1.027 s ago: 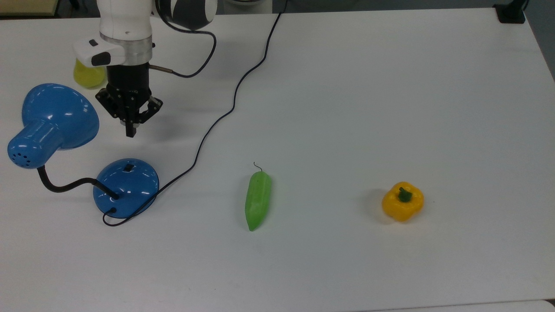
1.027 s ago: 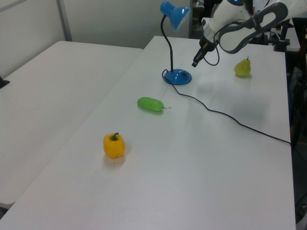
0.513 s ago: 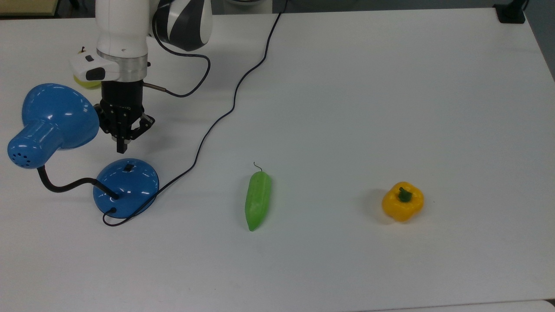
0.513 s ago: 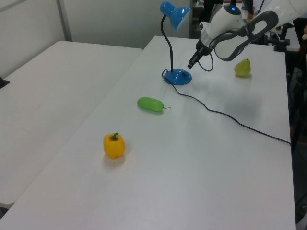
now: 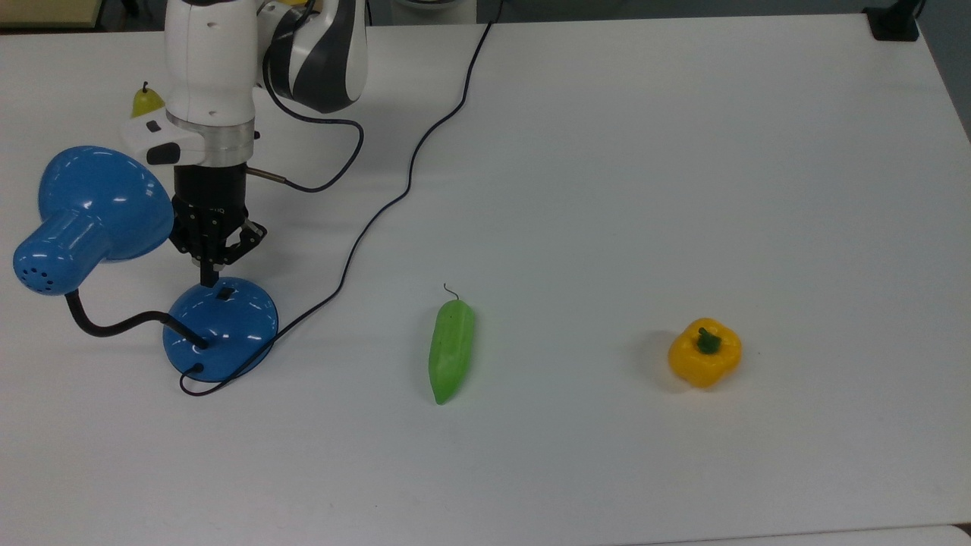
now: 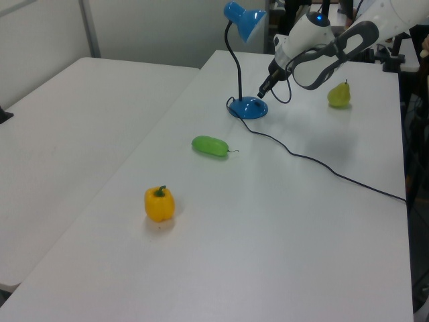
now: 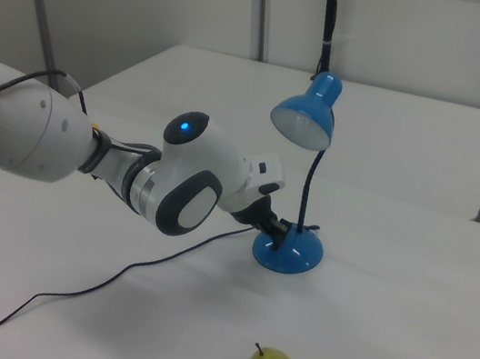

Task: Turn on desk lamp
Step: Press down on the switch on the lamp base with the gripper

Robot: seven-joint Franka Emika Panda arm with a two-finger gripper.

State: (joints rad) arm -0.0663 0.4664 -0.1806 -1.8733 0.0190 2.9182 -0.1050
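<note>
The desk lamp is glossy blue. Its bell shade (image 5: 98, 201) hangs at the top view's left on a black gooseneck (image 5: 114, 326). Its domed base (image 5: 227, 334) carries a small black switch (image 5: 224, 293). My gripper (image 5: 208, 277) points down at a slant, fingers shut together with nothing between them, its tip at the base's far edge just beside the switch. In the left view the gripper (image 6: 261, 94) nears the top of the base (image 6: 247, 108). The right view shows the gripper (image 7: 281, 230) just above the base (image 7: 290, 254) under the shade (image 7: 306, 117). The shade shows no glow.
The lamp's black cord (image 5: 410, 171) snakes from the base toward the table's far edge. A yellow-green pear (image 5: 146, 99) stands behind my arm. On the white table (image 5: 607, 470) lie a green cucumber (image 5: 451, 350) and, to its right in the top view, a yellow bell pepper (image 5: 704, 353).
My gripper has come down and toward the lamp base, from above the table behind it to just above the base by the switch. The pear's top has come out from behind my wrist.
</note>
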